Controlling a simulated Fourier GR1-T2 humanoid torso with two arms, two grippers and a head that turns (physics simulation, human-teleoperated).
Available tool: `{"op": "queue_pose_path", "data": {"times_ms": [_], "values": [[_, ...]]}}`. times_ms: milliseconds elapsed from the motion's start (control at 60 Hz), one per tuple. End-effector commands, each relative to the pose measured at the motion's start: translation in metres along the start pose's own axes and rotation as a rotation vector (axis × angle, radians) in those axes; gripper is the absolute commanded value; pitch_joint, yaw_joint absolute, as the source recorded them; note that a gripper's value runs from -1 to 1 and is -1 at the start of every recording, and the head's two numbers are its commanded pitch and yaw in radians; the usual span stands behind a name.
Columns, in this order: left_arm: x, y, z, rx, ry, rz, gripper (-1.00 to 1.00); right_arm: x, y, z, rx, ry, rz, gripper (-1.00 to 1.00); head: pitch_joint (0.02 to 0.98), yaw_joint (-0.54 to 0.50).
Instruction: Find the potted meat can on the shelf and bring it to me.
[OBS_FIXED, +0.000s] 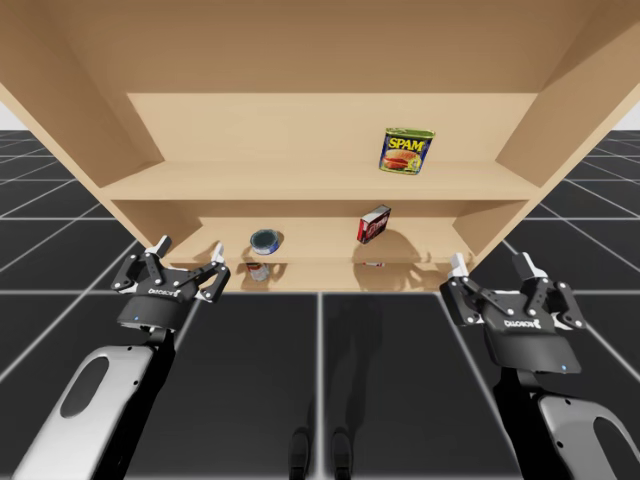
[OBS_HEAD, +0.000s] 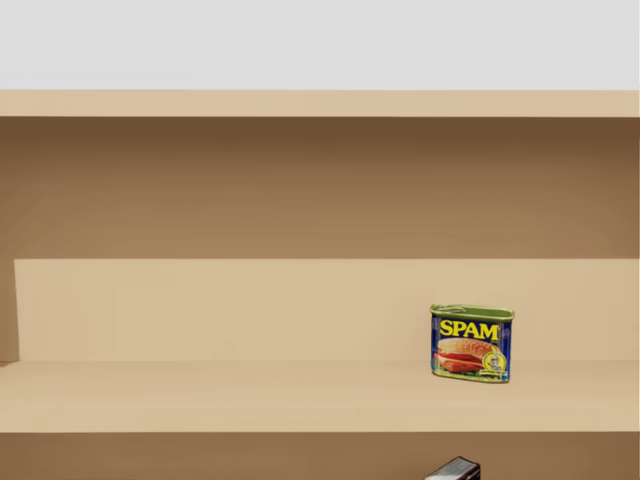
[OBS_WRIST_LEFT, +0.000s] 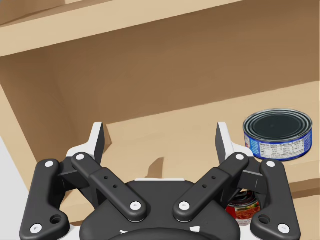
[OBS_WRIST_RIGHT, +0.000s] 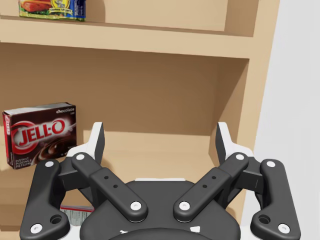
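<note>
The potted meat can (OBS_FIXED: 406, 150), a blue and yellow rectangular tin, stands upright on the upper shelf board (OBS_FIXED: 250, 182), right of centre. The head view shows the can (OBS_HEAD: 472, 343) alone on that board (OBS_HEAD: 250, 395). In the right wrist view its lower edge (OBS_WRIST_RIGHT: 52, 9) sits one board up, ahead and off to the side of my right gripper (OBS_WRIST_RIGHT: 160, 131). That gripper (OBS_FIXED: 490, 262) is open in front of the shelf's low right corner. My left gripper (OBS_FIXED: 189, 247) is open at the low left, holding nothing, as its own view (OBS_WRIST_LEFT: 160, 132) confirms.
On the middle board a round blue can (OBS_FIXED: 266, 240) (OBS_WRIST_LEFT: 277, 134) stands ahead of my left gripper, and a dark red box (OBS_FIXED: 374, 223) (OBS_WRIST_RIGHT: 40, 134) stands ahead of my right. A small red can (OBS_FIXED: 258, 271) (OBS_WRIST_LEFT: 243, 210) sits on the bottom board. Slanted shelf side walls (OBS_FIXED: 560, 110) flank both arms.
</note>
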Motion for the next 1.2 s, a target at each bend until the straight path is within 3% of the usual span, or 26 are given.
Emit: {"op": "queue_pose_path", "data": {"times_ms": [17,100,233,550,700,900,1067,1200], "values": [[0.000,0.000,0.000,0.000,0.000,0.000,-1.00,0.001,0.001,0.001,-0.053,-0.014,-0.035,-1.00,0.086,0.00],[0.000,0.000,0.000,0.000,0.000,0.000,-1.00,0.002,-0.001,0.000,-0.011,-0.005,-0.052,-1.00,0.096,-0.01],[0.000,0.000,0.000,-0.001,0.000,0.001,-1.00,0.002,-0.002,-0.002,-0.014,0.025,-0.044,-1.00,0.136,-0.05],[0.000,-0.002,0.001,-0.013,-0.003,-0.002,-1.00,0.002,-0.002,-0.002,-0.012,0.033,-0.039,-1.00,0.252,-0.25],[-0.001,-0.003,0.001,-0.014,-0.002,-0.004,-1.00,0.007,-0.001,-0.001,-0.006,0.025,-0.052,-1.00,0.256,-0.25],[-0.002,-0.004,0.002,-0.015,0.000,-0.008,-1.00,0.042,0.016,0.010,0.035,-0.017,-0.039,-1.00,0.266,-0.23],[-0.006,-0.006,0.000,-0.022,0.018,-0.010,-1.00,0.078,0.033,0.019,0.009,-0.027,0.022,-1.00,0.254,-0.22],[-0.008,-0.008,0.000,-0.027,0.024,-0.013,-1.00,0.103,0.044,0.018,0.045,-0.036,0.034,-1.00,0.256,-0.23]]}}
